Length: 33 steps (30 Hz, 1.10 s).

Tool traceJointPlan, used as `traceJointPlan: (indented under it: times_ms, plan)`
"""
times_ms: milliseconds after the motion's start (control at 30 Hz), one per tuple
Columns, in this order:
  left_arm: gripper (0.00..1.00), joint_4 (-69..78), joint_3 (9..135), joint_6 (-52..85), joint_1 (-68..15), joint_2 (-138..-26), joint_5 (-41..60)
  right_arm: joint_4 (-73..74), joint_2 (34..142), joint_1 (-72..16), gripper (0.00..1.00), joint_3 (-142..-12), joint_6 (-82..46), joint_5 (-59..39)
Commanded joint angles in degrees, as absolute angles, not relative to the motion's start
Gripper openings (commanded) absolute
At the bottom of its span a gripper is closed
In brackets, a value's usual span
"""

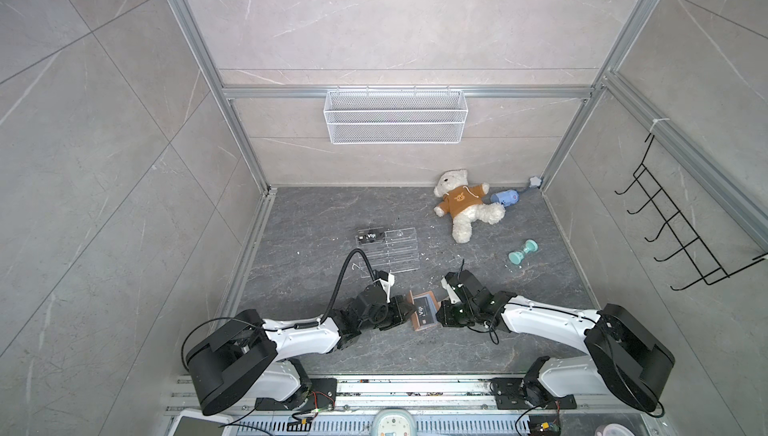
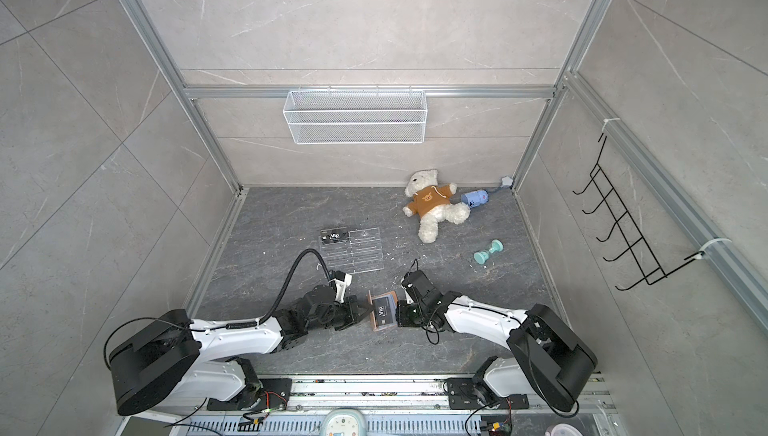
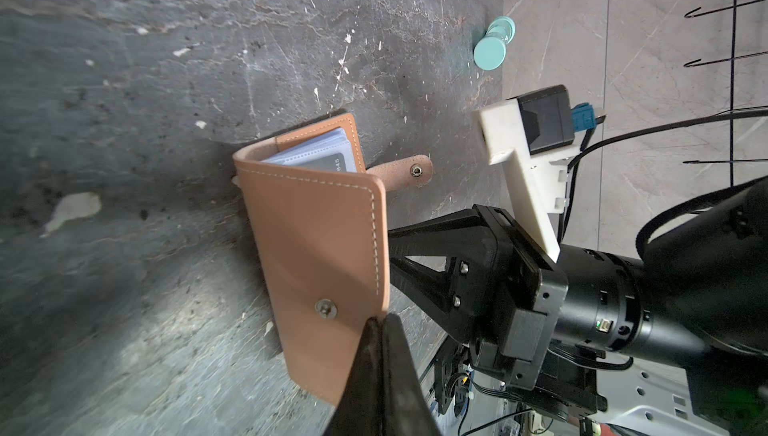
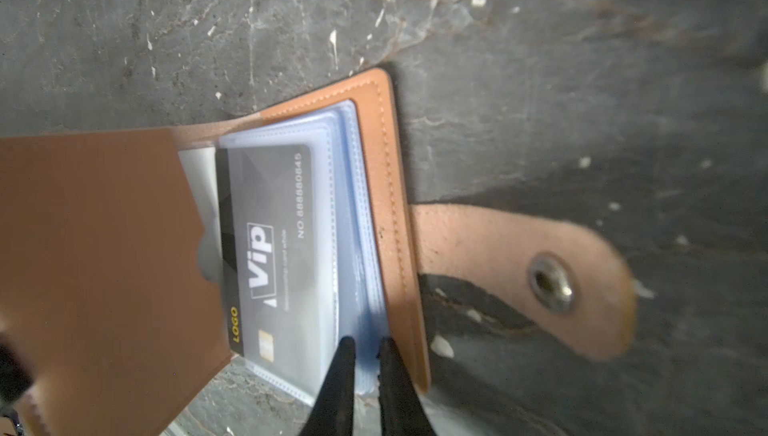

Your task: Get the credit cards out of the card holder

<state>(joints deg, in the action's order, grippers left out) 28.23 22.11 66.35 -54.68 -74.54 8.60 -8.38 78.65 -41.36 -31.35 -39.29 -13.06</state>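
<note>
Both arms reach out low and forward, left arm and right arm angled inward so the wrists pretty much face each other; left claw is pinched tight on the cover edge of the card holder; right claw has its jaws just a sliver apart, honestly can't tell if they're gripping anything

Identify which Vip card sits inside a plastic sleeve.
The card in the tan holder; the second card lies bare on the clear rack.
</note>
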Motion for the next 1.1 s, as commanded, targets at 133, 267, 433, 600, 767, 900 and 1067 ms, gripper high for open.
traceJointPlan:
  times_ms: [133, 267, 433, 600, 767, 900, 1067]
  plan:
    - [0.00, 23.46, 17.49, 65.66, -54.93, -67.60, 4.68, -9.66, 77.69, -41.87, 0.15, -30.51, -39.93, -13.18]
    - [0.00, 21.73, 15.34, 65.93, -54.88, -66.04, 3.08, -9.60, 77.49, -41.90, 0.15, -30.59, -40.24, -13.64]
    - [0.00, 16.92, 14.32, 65.68, -54.76, -64.49, 0.62, -8.75, 77.28, -42.29, 0.14, -30.21, -41.26, -14.17]
    - [0.05, 11.26, 14.65, 65.25, -54.76, -63.17, -1.43, -9.04, 76.30, -42.76, 0.13, -30.10, -42.00, -13.63]
    - [0.18, 6.26, 15.33, 65.17, -54.67, -61.32, -3.56, -11.19, 74.73, -42.79, 0.14, -30.78, -41.62, -12.15]
    - [0.38, 2.11, 16.74, 64.57, -54.67, -58.15, -5.04, -14.14, 73.68, -42.76, 0.14, -32.17, -40.13, -10.48]
    - [0.52, -7.42, 20.71, 63.63, -54.67, -51.50, -7.52, -17.33, 72.31, -42.80, 0.14, -35.00, -37.86, -9.34]
